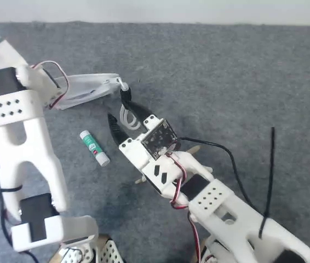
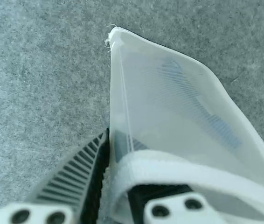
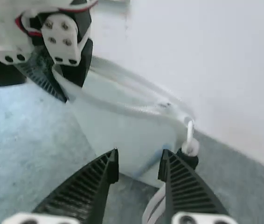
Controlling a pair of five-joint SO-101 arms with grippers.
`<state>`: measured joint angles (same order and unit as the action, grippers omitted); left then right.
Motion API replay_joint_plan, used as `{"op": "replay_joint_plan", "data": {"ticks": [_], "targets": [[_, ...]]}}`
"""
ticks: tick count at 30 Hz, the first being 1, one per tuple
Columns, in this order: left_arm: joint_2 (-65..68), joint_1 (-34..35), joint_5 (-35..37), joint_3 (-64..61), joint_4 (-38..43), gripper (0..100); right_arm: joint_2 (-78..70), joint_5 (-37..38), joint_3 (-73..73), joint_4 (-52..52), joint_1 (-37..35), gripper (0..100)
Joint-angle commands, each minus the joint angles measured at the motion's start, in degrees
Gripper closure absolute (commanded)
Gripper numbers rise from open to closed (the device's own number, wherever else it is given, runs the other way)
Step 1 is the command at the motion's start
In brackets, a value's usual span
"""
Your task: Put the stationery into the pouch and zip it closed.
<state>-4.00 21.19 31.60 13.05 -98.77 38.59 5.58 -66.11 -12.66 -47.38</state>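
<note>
Dimly, something blue shows through the pouch [image 2: 178, 116], too blurry to name | left pincer [image 2: 113, 142] grips the pouch's edge, half hidden under its own arm from above | right pincer [image 1: 118, 109] partly open, well above the table [image 1: 226, 71], beside the zip pull [image 3: 190, 140] | glue stick [image 1: 95, 148] lies between the arms

Grey carpeted table [image 1: 226, 71] bears a glue stick [image 1: 95, 148] and white pouch [image 1: 89, 87].

The left claw [image 2: 113, 144] grips the white pouch [image 2: 169, 107] over grey carpet [image 2: 38, 70].
</note>
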Motion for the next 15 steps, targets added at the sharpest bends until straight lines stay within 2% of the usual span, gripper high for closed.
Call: {"op": "replay_joint_plan", "data": {"ticks": [1,9,15], "targets": [[-0.6,0.4,-0.2,1.1,-0.3,99,4.4,0.5,0.5,8.0,-1.8,85.8],[-1.1,4.8,0.0,1.3,0.9,99,6.6,0.5,0.5,15.6,-2.8,85.8],[-1.1,6.1,0.1,1.3,1.0,99,6.1,0.6,0.5,18.9,-6.4,85.7]]}}
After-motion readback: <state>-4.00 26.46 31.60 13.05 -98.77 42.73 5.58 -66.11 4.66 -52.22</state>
